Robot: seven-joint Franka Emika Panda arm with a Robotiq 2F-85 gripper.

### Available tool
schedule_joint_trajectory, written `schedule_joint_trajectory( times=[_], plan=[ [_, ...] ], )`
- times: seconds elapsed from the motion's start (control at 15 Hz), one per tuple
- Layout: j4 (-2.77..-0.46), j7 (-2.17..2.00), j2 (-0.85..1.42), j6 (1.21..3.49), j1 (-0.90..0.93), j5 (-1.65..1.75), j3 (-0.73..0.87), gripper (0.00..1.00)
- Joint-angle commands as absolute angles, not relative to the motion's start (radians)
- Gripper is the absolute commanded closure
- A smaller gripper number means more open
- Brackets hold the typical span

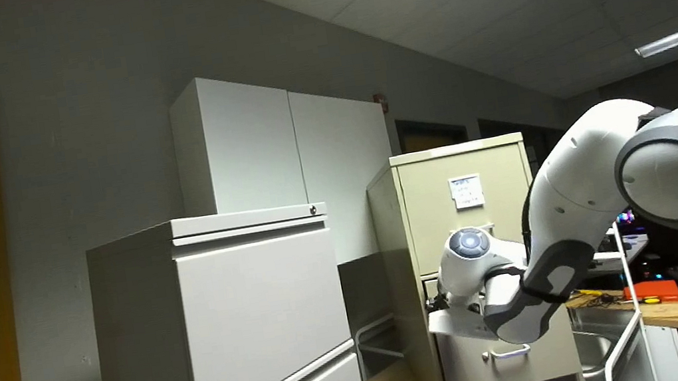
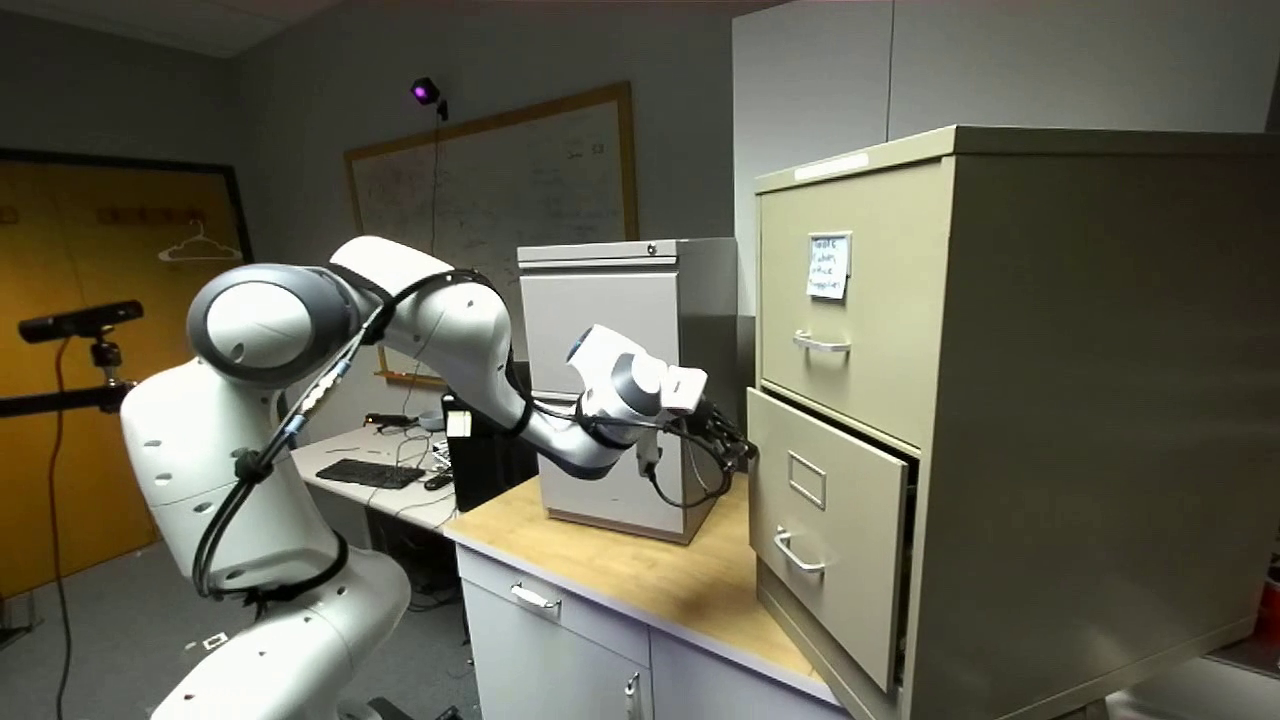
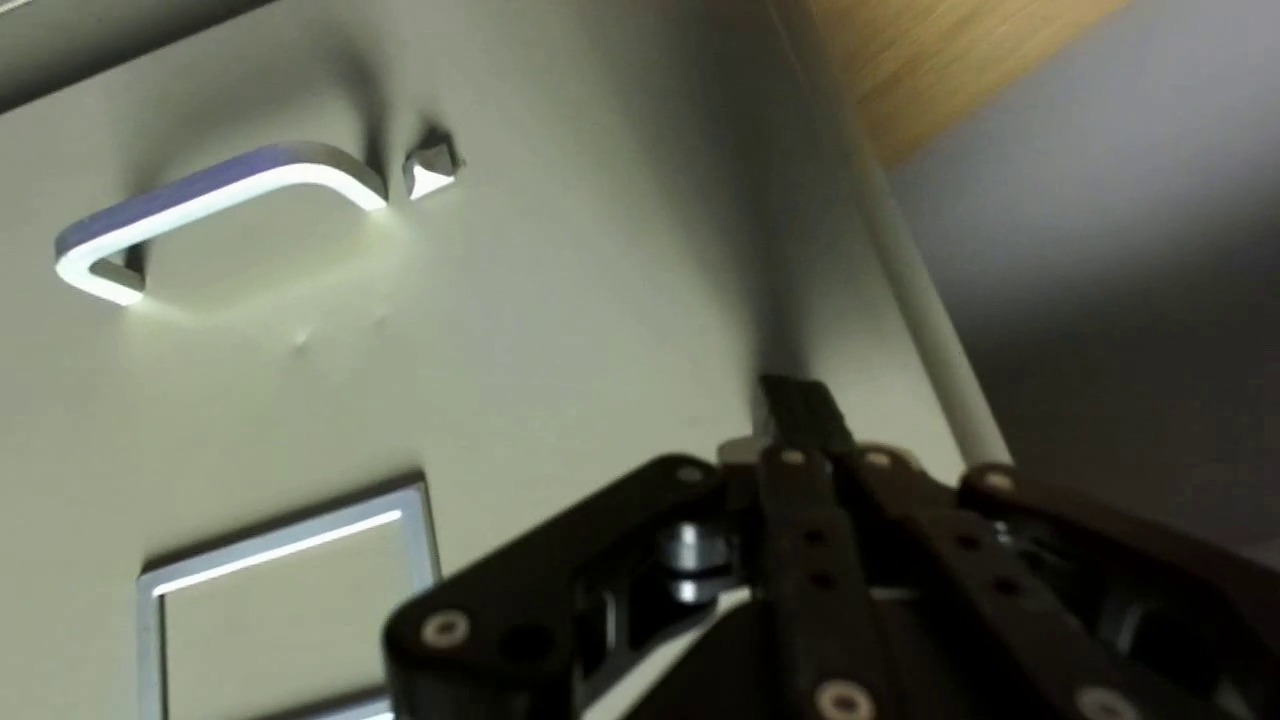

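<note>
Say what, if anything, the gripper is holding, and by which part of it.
Nothing is held: the gripper is shut and empty, close up to the front of the slightly open drawer, away from its handle.

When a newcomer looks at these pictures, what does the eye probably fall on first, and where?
Probably the large white jointed robot arm, on the left of an exterior view, and the tall beige metal filing cabinet on the right there. Next, perhaps, that cabinet's slightly open beige lower drawer: in the wrist view, the shut black tool points at its front, near a side edge.
</note>
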State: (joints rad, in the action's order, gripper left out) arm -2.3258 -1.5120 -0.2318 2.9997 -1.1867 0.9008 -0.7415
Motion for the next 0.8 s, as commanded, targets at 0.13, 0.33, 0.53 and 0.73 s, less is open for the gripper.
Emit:
schedule_joint_trajectory(
  times=[0.13, 0.33, 0.53, 0.73],
  plan=[
    [-2.075, -1.936, -0.127, 2.713, -1.455, 1.272, -1.046, 1.00],
    [-2.049, -2.098, -0.059, 2.514, -1.511, 1.438, -1.175, 1.00],
    [-2.045, -2.164, 0.024, 2.345, -1.524, 1.554, -1.255, 1.00],
    [-2.043, -2.185, 0.109, 2.221, -1.489, 1.642, -1.270, 1.00]
  ],
)
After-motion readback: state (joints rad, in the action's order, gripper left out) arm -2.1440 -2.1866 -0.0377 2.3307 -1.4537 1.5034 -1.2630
